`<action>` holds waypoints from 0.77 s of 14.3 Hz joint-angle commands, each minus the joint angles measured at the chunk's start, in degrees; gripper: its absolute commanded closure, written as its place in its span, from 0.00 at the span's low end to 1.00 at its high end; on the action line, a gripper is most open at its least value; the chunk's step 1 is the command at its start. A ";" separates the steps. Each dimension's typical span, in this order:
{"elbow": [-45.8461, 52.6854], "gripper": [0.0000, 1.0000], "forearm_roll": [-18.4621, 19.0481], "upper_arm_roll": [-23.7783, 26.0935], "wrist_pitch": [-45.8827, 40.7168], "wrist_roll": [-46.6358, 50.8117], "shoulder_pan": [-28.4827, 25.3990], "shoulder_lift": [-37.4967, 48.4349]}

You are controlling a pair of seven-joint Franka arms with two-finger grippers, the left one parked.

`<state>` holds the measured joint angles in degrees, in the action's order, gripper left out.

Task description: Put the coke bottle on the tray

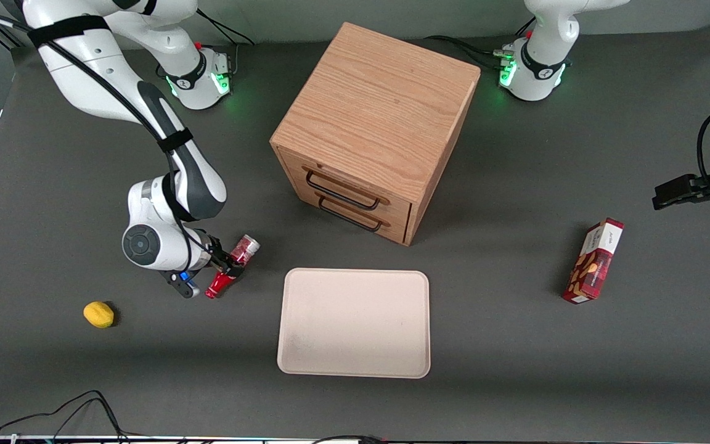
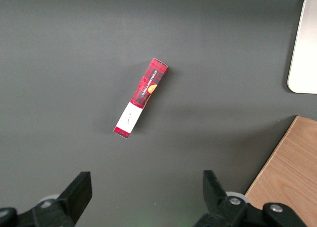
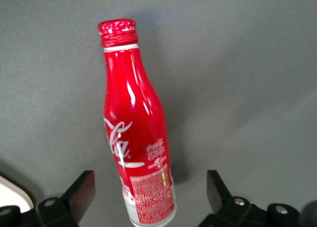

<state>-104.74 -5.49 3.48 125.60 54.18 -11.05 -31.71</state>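
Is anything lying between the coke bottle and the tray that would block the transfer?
Nothing visible does. The gripper is at the coke bottle, beside the tray, with only bare table between. The drawer cabinet stands farther from the camera.

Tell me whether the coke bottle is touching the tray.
Apart. In the front view, dark table shows between the coke bottle at the gripper and the tray.

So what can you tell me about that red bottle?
The coke bottle is slim, glossy red, metal-looking, with white script logo, small print, a silvery base and a red cap. It lies tilted between the open fingers of the gripper, beside the tray, cap end nearer the front camera. Whether it touches the table is unclear.
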 commanded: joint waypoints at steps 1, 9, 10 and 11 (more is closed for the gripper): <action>-0.03 0.00 1.18 0.21 3.06 2.16 -0.46 -1.51; -1.44 1.00 3.38 0.39 7.46 2.95 -0.81 -3.36; -1.44 1.00 3.47 0.65 7.46 2.87 -0.81 -3.27; -1.44 1.00 3.47 0.65 7.20 2.52 -0.81 -2.84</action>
<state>-105.71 -3.39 3.72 132.48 55.34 -11.69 -35.50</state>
